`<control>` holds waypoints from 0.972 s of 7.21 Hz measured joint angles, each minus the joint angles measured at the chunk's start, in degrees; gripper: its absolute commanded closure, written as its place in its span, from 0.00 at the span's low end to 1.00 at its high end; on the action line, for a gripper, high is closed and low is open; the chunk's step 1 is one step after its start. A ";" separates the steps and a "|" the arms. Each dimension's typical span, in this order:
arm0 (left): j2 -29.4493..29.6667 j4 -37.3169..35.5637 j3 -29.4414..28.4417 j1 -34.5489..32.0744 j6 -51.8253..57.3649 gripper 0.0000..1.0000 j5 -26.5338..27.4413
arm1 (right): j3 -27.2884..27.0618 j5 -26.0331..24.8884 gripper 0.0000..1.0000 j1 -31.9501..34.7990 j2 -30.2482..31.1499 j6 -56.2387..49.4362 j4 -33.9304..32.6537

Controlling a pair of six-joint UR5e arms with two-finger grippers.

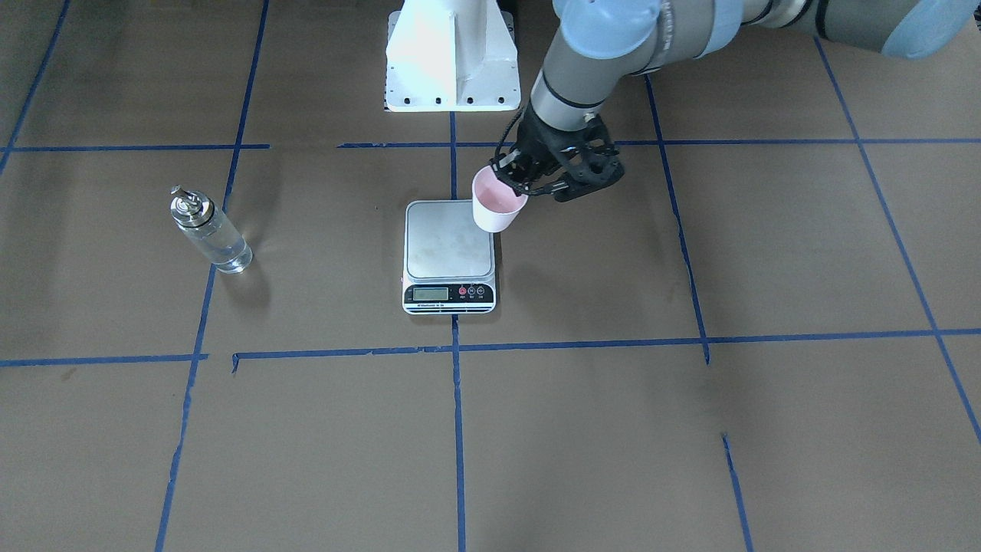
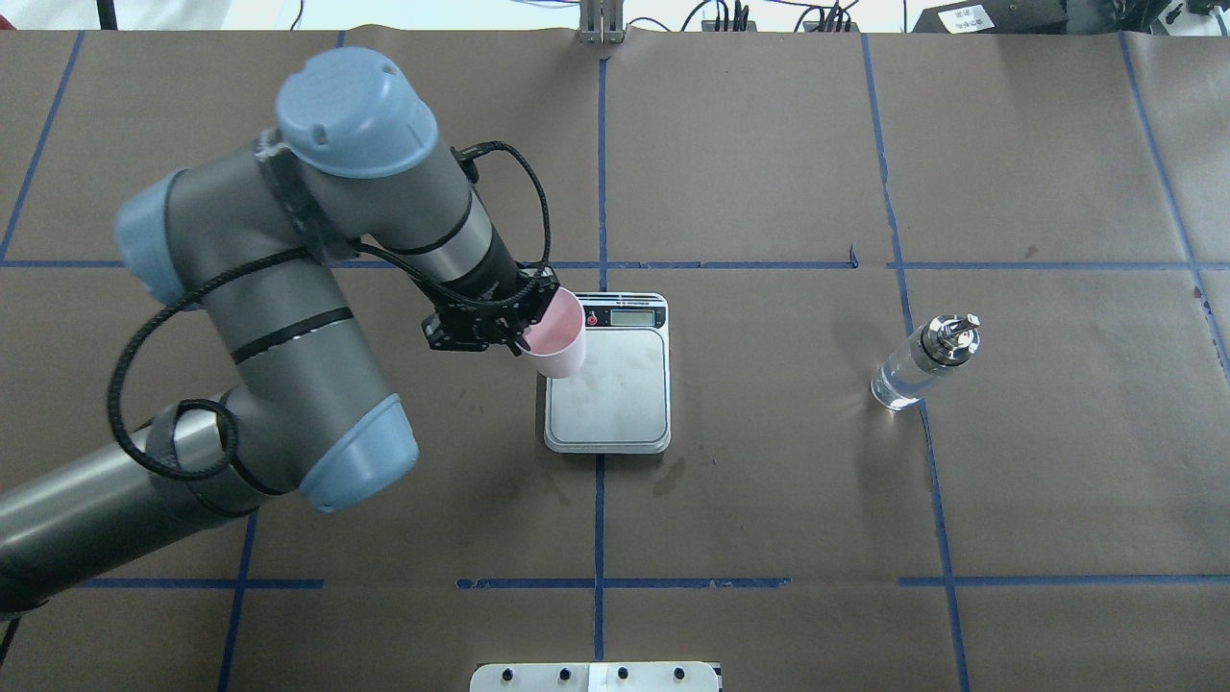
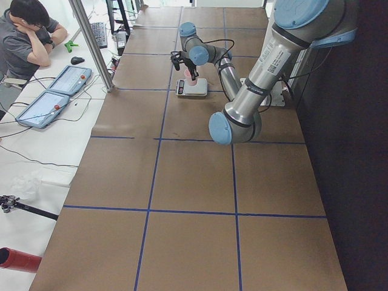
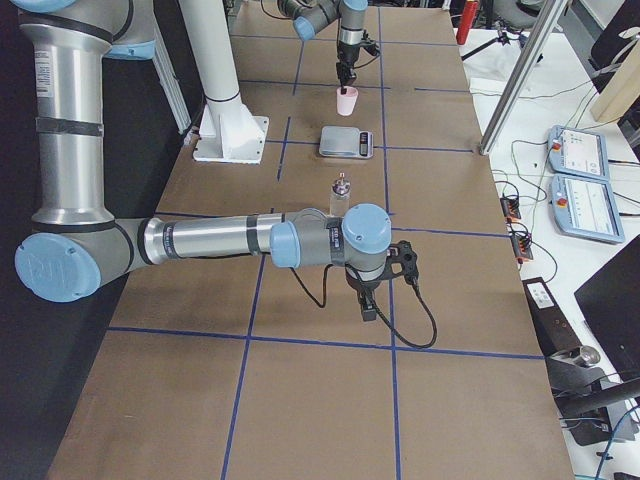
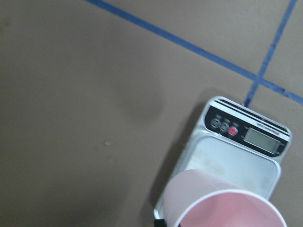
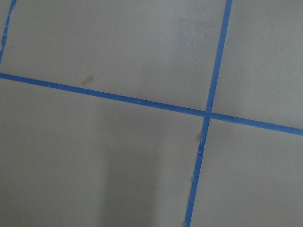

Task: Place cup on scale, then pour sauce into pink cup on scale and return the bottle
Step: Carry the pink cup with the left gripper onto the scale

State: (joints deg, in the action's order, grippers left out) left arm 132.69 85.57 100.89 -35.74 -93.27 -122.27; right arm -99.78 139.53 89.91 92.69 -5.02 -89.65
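Note:
My left gripper [image 1: 515, 175] is shut on the rim of the pale pink cup [image 1: 497, 204] and holds it, slightly tilted, in the air over the left edge of the scale [image 1: 448, 247]. The cup [image 2: 557, 338] hangs by the scale's [image 2: 615, 396] display end, and its open mouth fills the bottom of the left wrist view [image 5: 227, 205]. The clear glass bottle [image 2: 918, 363] with a silver spout and clear sauce inside stands alone on the robot's right. My right gripper [image 4: 370, 300] shows only in the exterior right view, low over the table; I cannot tell its state.
Brown paper with blue tape lines [image 2: 601, 481] covers the table. The white robot base [image 1: 452, 57] stands behind the scale. An operator [image 3: 27, 33] sits at a side desk with tablets beyond the table's far edge.

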 measured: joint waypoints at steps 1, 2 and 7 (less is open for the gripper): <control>2.13 1.45 -2.85 2.22 -2.53 1.00 1.77 | -0.11 0.02 0.00 0.00 -0.01 0.03 0.00; 3.57 3.27 -5.45 3.77 -4.18 1.00 3.28 | -0.23 0.03 0.00 0.00 -0.01 0.07 0.00; 4.01 7.22 -9.68 5.47 -5.48 1.00 5.22 | -0.40 0.08 0.00 0.00 0.00 0.10 0.00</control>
State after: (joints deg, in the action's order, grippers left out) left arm 136.71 92.79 91.21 -30.27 -98.76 -117.04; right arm -100.18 139.61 89.91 92.70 -4.92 -89.65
